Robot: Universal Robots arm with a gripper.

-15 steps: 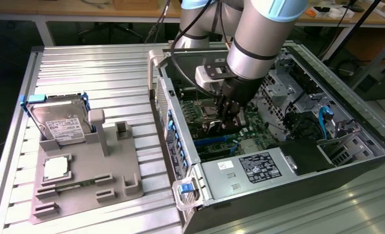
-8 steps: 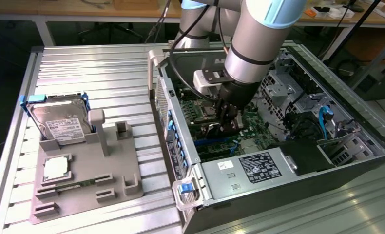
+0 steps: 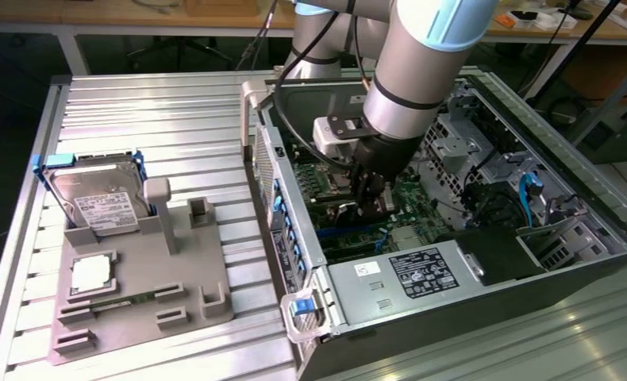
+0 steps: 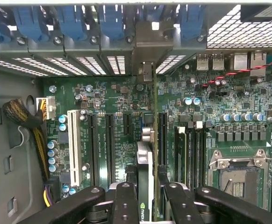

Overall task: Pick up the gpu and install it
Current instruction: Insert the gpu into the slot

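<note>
1. Gripper (image 4: 145, 205) clamped on the gpu (image 4: 145, 163), held edge-on at lower centre of the wrist view, over the motherboard (image 4: 117, 98).
2. Best done by keeping the card upright, square to the long black slots (image 4: 109, 144), bracket end toward the rear panel (image 4: 145, 42).
3. Thin rigid card, logo on its dark edge; matte black fingers (image 4: 125, 205).
4. Centre of the exterior view: gripper (image 3: 372, 208) low inside the ribbed steel case (image 3: 610, 238); silver hard drive (image 3: 101, 202) on grey tray at left.

Arm (image 3: 425, 71) reaching down, gripper (image 4: 144, 196) fingers clamped partway
</note>
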